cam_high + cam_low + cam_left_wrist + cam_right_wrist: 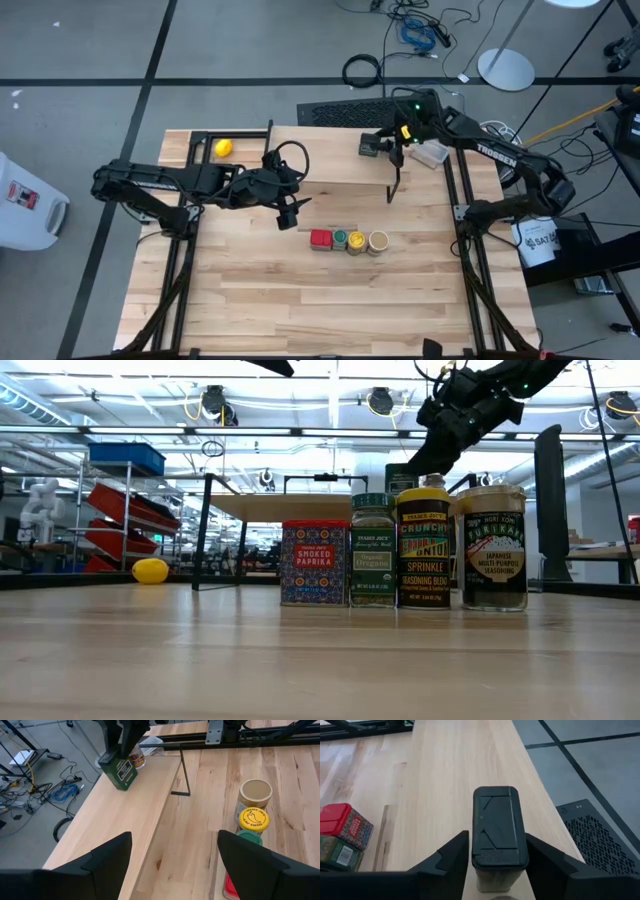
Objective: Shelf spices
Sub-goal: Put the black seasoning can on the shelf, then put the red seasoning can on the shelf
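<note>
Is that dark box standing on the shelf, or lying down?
Standing upright: the dark box sits on its base on the shelf, lid up.

Two dark, matte-black articulated arms. The right arm (497, 152) bears white "TROSSEN" lettering along one link and a small green indicator light near its wrist. The left arm (160, 180) carries a looped black cable above its wrist. Each gripper has two broad, angular black fingers (107, 857) with flat, bevelled faces.
</note>
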### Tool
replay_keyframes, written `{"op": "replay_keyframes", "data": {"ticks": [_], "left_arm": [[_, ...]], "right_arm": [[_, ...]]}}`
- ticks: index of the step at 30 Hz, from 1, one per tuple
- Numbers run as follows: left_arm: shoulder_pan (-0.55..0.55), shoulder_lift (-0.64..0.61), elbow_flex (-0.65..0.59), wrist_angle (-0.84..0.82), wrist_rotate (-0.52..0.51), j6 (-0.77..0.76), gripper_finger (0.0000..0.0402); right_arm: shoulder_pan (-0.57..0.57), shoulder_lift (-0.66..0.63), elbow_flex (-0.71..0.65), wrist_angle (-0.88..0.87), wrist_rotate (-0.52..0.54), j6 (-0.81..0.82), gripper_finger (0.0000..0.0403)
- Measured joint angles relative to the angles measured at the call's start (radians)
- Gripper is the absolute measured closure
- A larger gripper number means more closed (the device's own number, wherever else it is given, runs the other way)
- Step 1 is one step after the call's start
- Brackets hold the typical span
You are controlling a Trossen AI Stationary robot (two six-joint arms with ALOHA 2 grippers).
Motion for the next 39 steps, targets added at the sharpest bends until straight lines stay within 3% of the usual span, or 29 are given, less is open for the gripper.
{"op": "replay_keyframes", "data": {"ticks": [8, 18, 25, 28, 34, 39], "left_arm": [[0.000, 0.000, 0.000, 0.000, 0.000, 0.000, 0.0097], [0.000, -0.001, -0.007, 0.005, 0.007, 0.000, 0.0097], [-0.008, -0.002, -0.178, 0.055, 0.221, -0.058, 0.0097], [-0.024, -0.001, -0.282, 0.090, 0.245, -0.075, 0.0097], [-0.065, 0.000, -0.432, 0.324, 0.245, -0.080, 0.0097], [-0.096, 0.000, -0.504, 0.481, 0.259, -0.048, 0.0093]], "right_arm": [[0.000, -0.057, 0.000, -0.022, 0.046, 0.010, 0.0233], [0.035, -0.249, 0.000, -0.104, 0.049, 0.088, 0.0233], [0.289, -0.375, 0.000, -0.182, 0.043, 0.224, 0.0234], [0.433, -0.388, 0.000, -0.181, 0.055, 0.288, 0.0234], [0.689, -0.339, 0.000, -0.181, 0.324, 0.360, 0.0234], [0.800, -0.251, 0.000, -0.170, 0.436, 0.381, 0.0234]]}}
